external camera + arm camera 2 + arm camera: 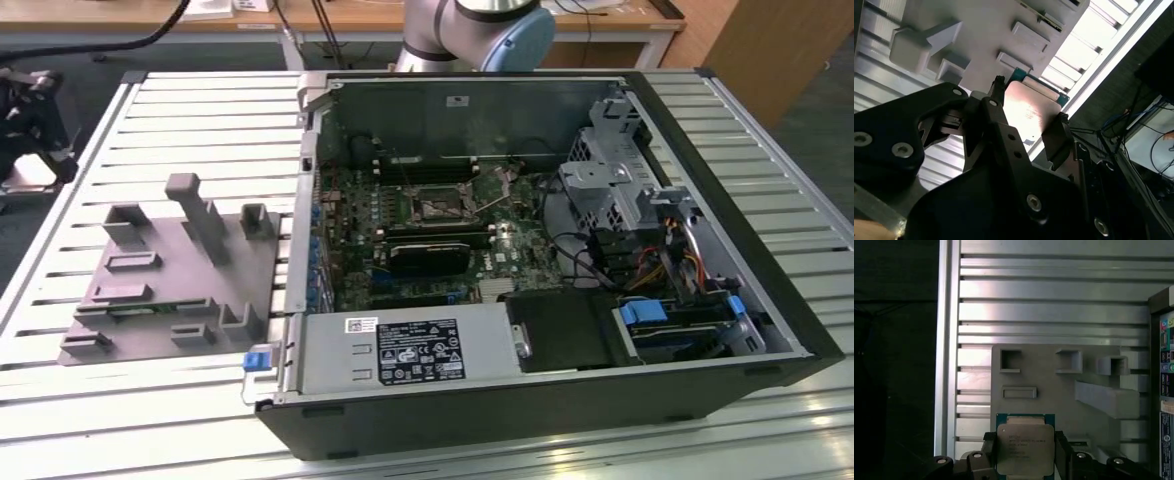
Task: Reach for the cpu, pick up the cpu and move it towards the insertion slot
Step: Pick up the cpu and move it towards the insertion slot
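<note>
The cpu (1025, 449) is a silvery square chip with a green rim, and it sits between my gripper's (1025, 456) two black fingers. The fingers press on two opposite sides of it, so the gripper is shut on the cpu. In the second wrist view the cpu (1029, 107) shows its shiny top between the same gripper (1026, 119), over the grey fixture plate (979, 30). It is lifted off the plate. The insertion slot (438, 205) is a square socket with a dark centre on the motherboard inside the open computer case.
The grey fixture plate (174, 280) with upright blocks lies on the slatted metal table (200, 110), on the exterior view's left of the open case (534, 250). A power supply (407, 352), cables and drive bays crowd the case. The arm's base (481, 30) stands behind.
</note>
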{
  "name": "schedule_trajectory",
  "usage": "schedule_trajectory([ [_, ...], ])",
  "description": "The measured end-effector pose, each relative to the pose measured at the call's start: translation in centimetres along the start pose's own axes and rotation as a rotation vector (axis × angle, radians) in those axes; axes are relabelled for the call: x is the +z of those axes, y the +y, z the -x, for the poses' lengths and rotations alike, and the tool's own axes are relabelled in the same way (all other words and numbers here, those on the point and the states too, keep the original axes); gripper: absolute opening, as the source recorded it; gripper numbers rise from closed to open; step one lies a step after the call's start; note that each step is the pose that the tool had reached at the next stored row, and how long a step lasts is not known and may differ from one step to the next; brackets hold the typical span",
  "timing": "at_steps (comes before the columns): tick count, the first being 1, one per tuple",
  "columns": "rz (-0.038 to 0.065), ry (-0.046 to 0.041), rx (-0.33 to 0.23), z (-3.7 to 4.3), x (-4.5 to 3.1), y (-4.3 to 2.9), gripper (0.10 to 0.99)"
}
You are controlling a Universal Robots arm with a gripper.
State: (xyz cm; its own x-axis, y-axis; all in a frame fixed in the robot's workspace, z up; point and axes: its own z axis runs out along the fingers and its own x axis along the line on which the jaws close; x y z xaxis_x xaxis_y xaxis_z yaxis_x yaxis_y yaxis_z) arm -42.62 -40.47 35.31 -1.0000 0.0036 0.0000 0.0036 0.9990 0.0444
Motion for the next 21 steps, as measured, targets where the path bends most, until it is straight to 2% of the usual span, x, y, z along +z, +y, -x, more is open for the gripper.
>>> schedule_trajectory([
  [5, 0.003, 0.0001, 0.000, 0.16, -1.40, 0.06, 0.545],
  [15, 0.012, 0.0002, 0.000, 2.05, -1.89, 0.07, 0.545],
  [21, 0.020, 0.0002, 0.000, 2.29, -2.83, 0.12, 0.545],
])
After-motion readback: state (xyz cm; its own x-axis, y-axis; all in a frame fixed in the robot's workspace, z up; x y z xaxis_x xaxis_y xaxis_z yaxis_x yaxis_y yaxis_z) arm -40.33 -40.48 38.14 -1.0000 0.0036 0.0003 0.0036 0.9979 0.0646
